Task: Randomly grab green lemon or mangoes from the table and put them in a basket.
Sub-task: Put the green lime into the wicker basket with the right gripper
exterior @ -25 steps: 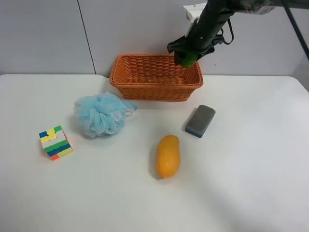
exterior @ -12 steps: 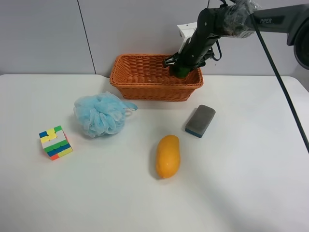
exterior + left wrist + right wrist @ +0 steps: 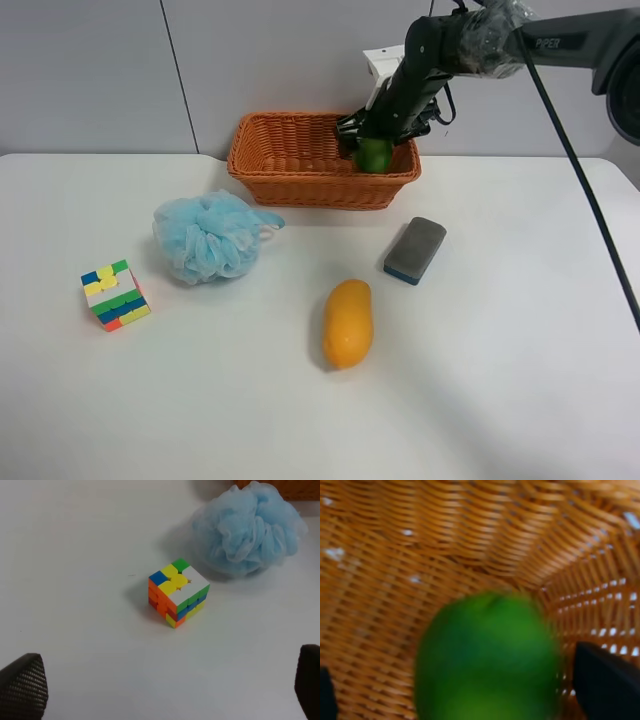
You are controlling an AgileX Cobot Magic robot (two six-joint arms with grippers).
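The green lemon is inside the orange wicker basket, at its far right end. It shows blurred in the right wrist view, over the basket's woven wall. My right gripper hangs just above it. In the right wrist view this gripper is open, with a gap between each finger and the lemon. The yellow-orange mango lies on the white table in front of the basket. My left gripper is open and empty above the table.
A blue bath pouf and a colour cube lie left of the mango; both show in the left wrist view, the pouf and the cube. A grey eraser block lies right of the mango.
My right gripper came down from above the basket's right end into it with the lemon. Its jaws have opened and the lemon now sits loose below them.
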